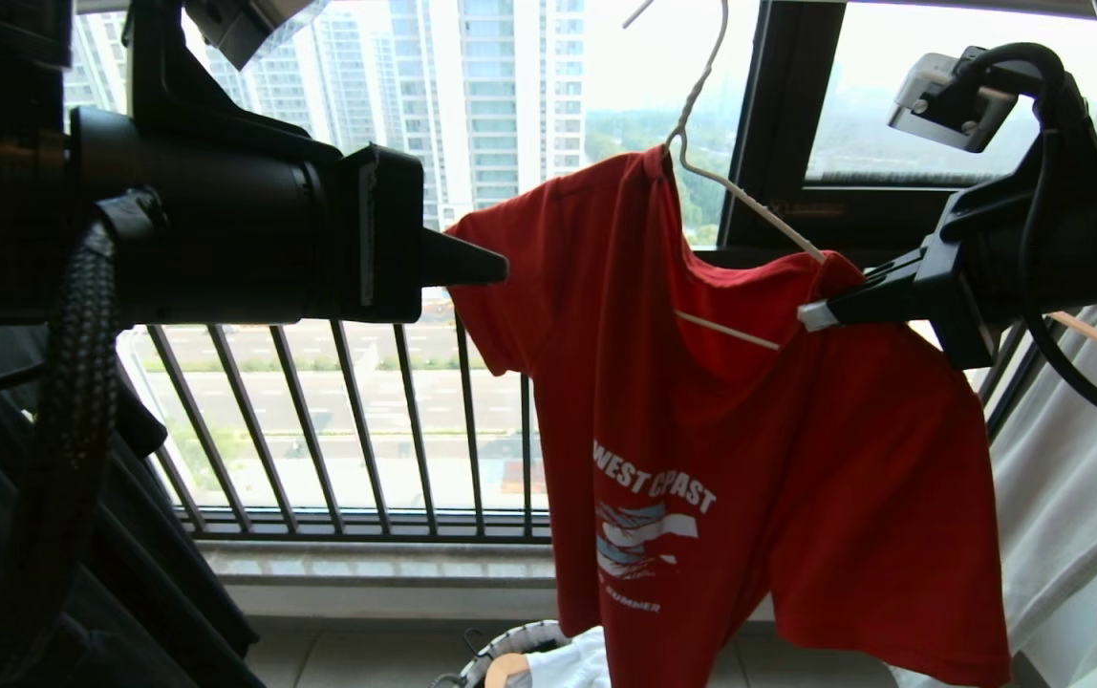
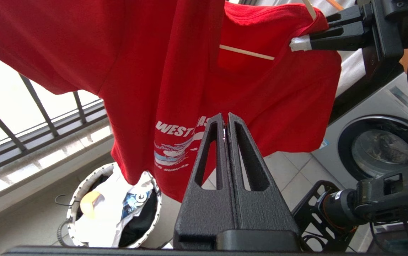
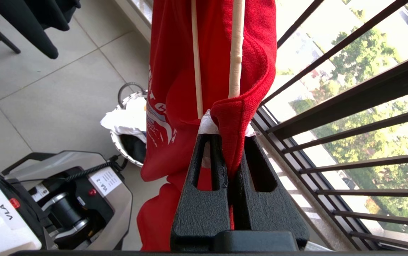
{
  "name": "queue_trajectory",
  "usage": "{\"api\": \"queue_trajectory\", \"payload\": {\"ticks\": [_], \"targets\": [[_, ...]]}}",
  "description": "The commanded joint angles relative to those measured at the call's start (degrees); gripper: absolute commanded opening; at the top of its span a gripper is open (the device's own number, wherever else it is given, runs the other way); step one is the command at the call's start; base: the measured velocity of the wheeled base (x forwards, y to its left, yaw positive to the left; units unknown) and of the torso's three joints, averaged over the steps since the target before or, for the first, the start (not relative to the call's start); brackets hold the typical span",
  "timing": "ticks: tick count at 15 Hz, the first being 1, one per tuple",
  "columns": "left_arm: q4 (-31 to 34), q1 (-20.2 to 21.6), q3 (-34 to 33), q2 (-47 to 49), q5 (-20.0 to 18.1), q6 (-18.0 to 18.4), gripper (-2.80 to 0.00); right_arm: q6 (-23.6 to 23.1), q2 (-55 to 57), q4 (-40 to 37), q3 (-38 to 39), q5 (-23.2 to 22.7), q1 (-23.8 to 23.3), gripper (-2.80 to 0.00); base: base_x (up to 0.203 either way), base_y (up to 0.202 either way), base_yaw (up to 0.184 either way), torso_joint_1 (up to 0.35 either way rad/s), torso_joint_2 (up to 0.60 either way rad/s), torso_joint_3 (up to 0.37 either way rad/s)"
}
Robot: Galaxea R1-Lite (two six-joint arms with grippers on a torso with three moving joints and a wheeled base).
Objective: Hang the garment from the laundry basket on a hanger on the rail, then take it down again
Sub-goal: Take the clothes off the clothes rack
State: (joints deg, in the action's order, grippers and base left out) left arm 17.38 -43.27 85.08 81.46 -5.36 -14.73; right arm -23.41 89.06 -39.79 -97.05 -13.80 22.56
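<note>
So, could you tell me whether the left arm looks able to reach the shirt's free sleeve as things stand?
Probably yes. The left pincer, shut and empty, points at the near sleeve of the red T-shirt with nothing between them, while the right pincer grips the far shoulder.

tiled floor [image 2: 293, 177], laundry basket [image 2: 83, 185] on it

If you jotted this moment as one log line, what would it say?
red T-shirt: on white hanger | right gripper: shut on shirt shoulder | left gripper: shut, empty, beside sleeve | laundry basket: on floor below
</note>
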Motion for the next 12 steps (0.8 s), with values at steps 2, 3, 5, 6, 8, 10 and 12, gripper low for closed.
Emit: {"api": "queue_trajectory", "payload": {"ticks": [2, 3, 5, 6, 8, 10, 12], "targets": [[-0.3, 1.0, 2.6, 5.8, -4.9, -3.3, 0.00, -0.1, -0.7, -0.2, 0.0, 0.0, 0.0, -2.80, 0.000, 0.000, 0.000, 0.000, 0.00, 0.000], [-0.9, 1.1, 3.0, 7.1, -4.9, -3.2, 0.00, -0.1, -0.7, -0.2, 0.0, 0.0, 0.0, -2.80, 0.000, 0.000, 0.000, 0.000, 0.00, 0.000], [-5.0, 1.0, 3.1, 8.5, -4.9, -3.2, 0.00, -0.2, -1.0, -0.2, 0.2, 0.0, 0.0, -2.80, 0.000, 0.000, 0.000, 0.000, 0.00, 0.000], [-8.0, 1.0, 2.7, 9.5, -4.8, -3.6, 0.00, -0.2, -1.1, -0.2, 0.2, 0.0, 0.0, -2.80, 0.000, 0.000, 0.000, 0.000, 0.00, 0.000], [-14.1, 0.7, 0.5, 11.8, -3.1, -4.1, 0.00, -0.2, -1.1, -0.2, 0.2, 0.0, 0.0, -2.80, 0.000, 0.000, 0.000, 0.000, 0.00, 0.000], [-20.1, 0.3, -1.3, 13.0, -0.4, -4.1, 0.00, -0.2, -1.4, -0.2, 0.2, 0.0, 0.0, -2.80, 0.000, 0.000, 0.000, 0.000, 0.00, 0.000], [-24.2, -0.5, -2.5, 13.8, 1.2, -4.1, 0.00, -0.2, -1.9, -0.3, 0.2, 0.0, 0.0, -2.80, 0.000, 0.000, 0.000, 0.000, 0.00, 0.000]]}}
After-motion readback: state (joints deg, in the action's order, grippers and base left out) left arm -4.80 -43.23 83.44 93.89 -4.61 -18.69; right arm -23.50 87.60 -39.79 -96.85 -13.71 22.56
